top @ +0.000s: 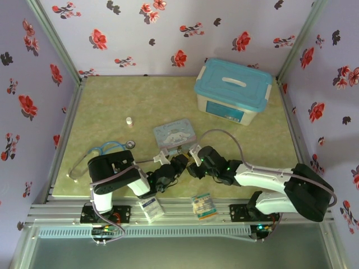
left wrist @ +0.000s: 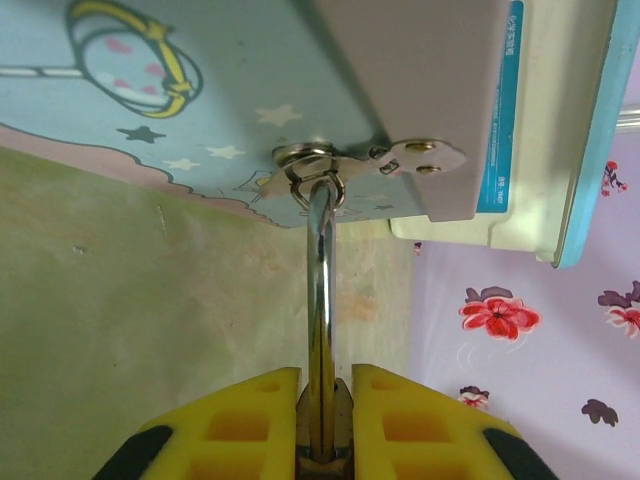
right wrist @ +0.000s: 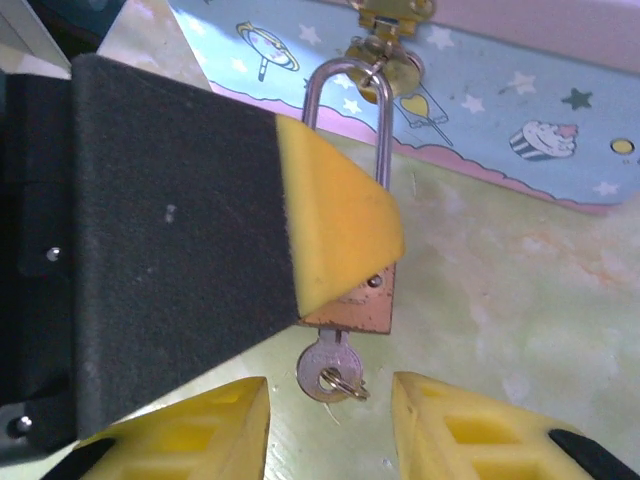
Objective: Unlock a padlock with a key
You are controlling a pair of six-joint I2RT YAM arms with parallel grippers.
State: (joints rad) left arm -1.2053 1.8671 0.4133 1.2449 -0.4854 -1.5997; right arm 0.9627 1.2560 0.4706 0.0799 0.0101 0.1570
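Holding: left fingers clamped on small brass padlock, hooked to pastel cartoon tin, toward near edge of tabletop.
Turning: right fingers apart, straddling silver-grey key in keyhole; pinch squarely, twist gently.

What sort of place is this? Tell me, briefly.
Probably a staged robot test booth: floral wallpaper panels box in a green tabletop, and an aluminium rail runs along its near edge.

Jaws clamp padlock; shackle through tin hasp.
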